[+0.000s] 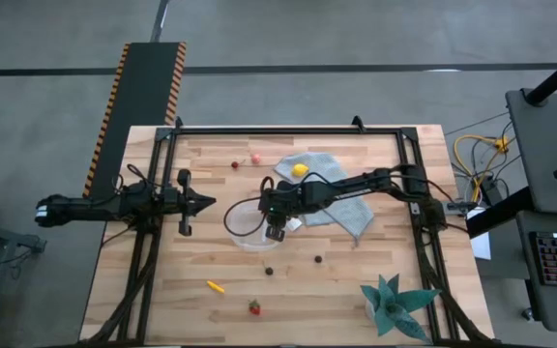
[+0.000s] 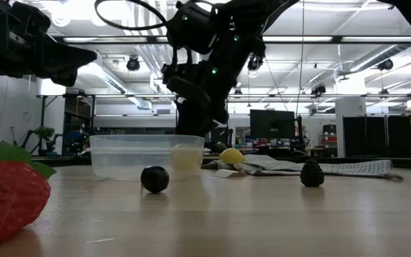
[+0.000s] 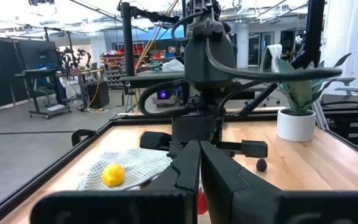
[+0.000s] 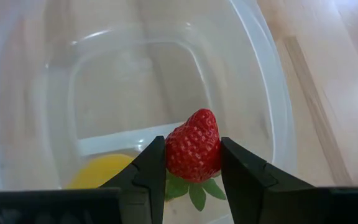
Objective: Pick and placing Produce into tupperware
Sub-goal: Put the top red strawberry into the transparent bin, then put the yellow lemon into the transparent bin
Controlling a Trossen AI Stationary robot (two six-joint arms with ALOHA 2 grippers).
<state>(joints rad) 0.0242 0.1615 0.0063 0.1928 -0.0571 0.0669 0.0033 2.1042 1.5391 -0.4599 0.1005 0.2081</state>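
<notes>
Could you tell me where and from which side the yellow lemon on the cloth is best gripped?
Take the lemon across its round middle, coming straight down from above. It lies exposed on the grey-blue cloth, apart from other things, so fingers probably fit on both sides.

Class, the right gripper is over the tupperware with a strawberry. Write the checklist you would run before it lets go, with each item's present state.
1. Strawberry held between the right gripper's fingers: ok.
2. Right gripper above the tupperware, not outside its rim: ok.
3. Tupperware open, no lid: ok.
4. Room inside beside the yellow item already there: ok.
5. Left gripper clear of the tupperware: ok.
6. Drop height above the tupperware floor: cannot tell.
</notes>
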